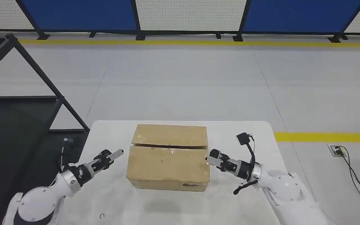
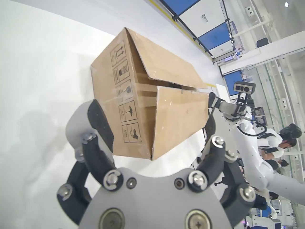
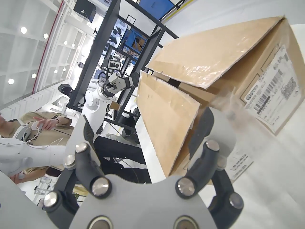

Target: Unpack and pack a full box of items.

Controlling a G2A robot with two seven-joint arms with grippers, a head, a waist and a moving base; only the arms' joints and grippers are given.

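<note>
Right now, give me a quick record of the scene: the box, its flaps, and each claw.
Box: brown cardboard box, on the white table
Flaps: both folded down, narrow gap at the seam
Left claw: open, beside the box's left end, apart from it
Right claw: open, at the box's right end, contact unclear

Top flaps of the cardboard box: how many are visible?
2. On the cardboard box, the far flap covers the rear half, the near flap the front half. Others may lie hidden beneath.
</note>
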